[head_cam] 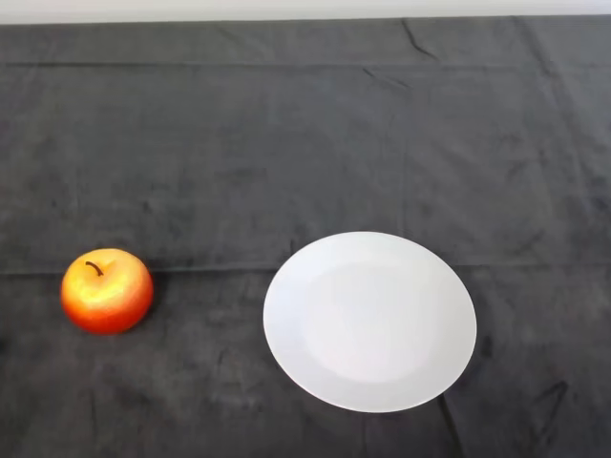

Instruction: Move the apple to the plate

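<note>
Left of the plate (369, 321), on the dark cloth (305, 143), sits the apple (107, 290).

It stands upright, its short brown stem pointing up out of the dimple at its top; its skin runs from yellow-orange round the stem to deeper red along its lower side. It lies well apart from the plate, with bare cloth between the two, and touches nothing but the cloth. Right of the apple, the plate is round, white and plain, lying flat with nothing on it. Beyond the plate the cloth shows fold lines and creases, and a pale strip runs along its far edge. No writing or label shows on anything.
</note>
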Robot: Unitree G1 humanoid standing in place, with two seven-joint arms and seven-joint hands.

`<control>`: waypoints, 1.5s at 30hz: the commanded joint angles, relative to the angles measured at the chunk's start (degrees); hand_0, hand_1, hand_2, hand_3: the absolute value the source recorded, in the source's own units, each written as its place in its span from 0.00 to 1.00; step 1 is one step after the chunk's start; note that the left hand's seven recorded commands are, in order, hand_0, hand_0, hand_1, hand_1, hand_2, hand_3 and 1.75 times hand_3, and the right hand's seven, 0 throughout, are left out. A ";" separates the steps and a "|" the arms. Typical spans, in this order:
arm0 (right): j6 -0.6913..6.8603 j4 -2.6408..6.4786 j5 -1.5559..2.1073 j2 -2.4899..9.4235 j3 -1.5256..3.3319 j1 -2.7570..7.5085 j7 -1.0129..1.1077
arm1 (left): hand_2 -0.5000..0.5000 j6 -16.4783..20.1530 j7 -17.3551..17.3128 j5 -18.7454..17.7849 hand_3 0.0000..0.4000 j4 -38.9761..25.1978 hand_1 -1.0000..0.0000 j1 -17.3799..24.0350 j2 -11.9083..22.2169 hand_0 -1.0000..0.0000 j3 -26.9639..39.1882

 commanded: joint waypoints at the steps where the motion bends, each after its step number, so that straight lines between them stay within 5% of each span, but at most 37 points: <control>1: -0.25 -0.18 0.91 -1.15 -0.87 -0.72 0.16 | 0.50 -0.60 0.68 1.40 0.00 -1.88 1.00 -2.11 -0.33 1.00 -1.96; 26: -0.26 -0.44 0.95 -1.03 -0.88 -0.62 0.05 | 0.50 2.27 1.45 8.99 0.00 -9.44 1.00 -3.17 -7.92 1.00 -10.29; 45: -0.26 -0.64 0.99 -0.95 -0.88 -0.55 -0.05 | 0.50 3.17 -2.30 8.81 0.00 -12.16 1.00 -2.40 -9.60 1.00 -13.35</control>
